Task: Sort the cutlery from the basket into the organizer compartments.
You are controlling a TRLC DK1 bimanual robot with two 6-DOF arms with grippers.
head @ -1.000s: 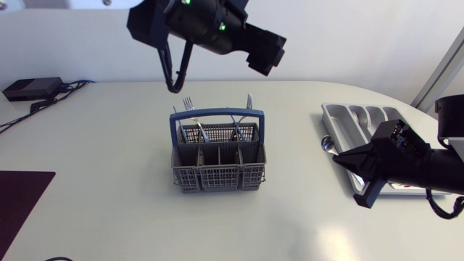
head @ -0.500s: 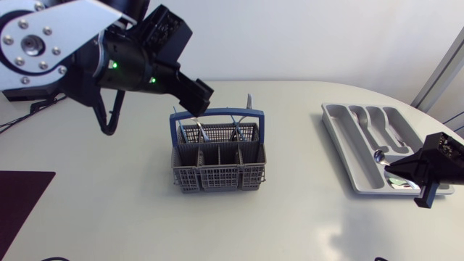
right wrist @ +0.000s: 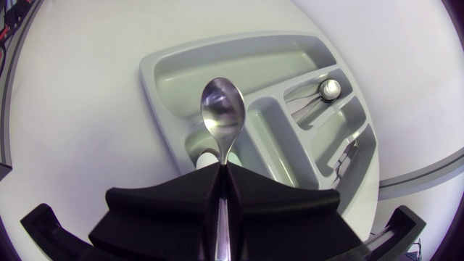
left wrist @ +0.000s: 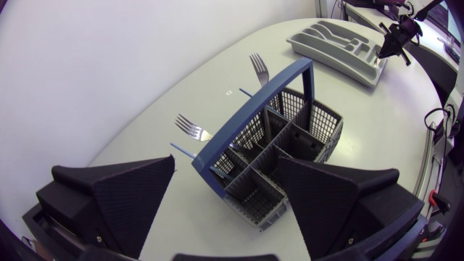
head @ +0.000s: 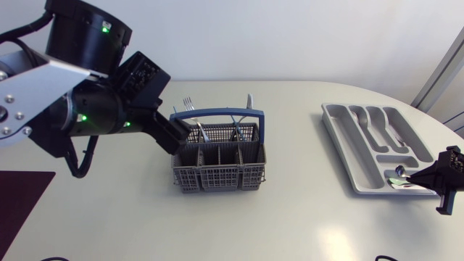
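The grey cutlery basket (head: 217, 165) with its blue handle (head: 216, 114) stands mid-table, and several forks (head: 188, 105) stick up from its back row. My left gripper (head: 171, 135) is open, well above the table at the basket's left end. In the left wrist view the basket (left wrist: 279, 156) lies just ahead of the spread fingers (left wrist: 123, 196). My right gripper (head: 437, 183) is shut on a spoon (head: 399, 172), whose bowl hangs over the near right corner of the grey organizer (head: 341, 138). The right wrist view shows the spoon (right wrist: 222, 116) pointing over the organizer (right wrist: 170, 65).
Some cutlery (right wrist: 321, 94) lies in the organizer's narrower compartments. A dark mat (head: 20, 199) covers the table's front left corner, and a black box (head: 32, 88) with cables sits at the back left. The table's curved edge runs just right of the organizer.
My left arm has swung down from above the basket to its left end. My right gripper has carried the spoon rightward, from the organizer's left edge to its near right corner.
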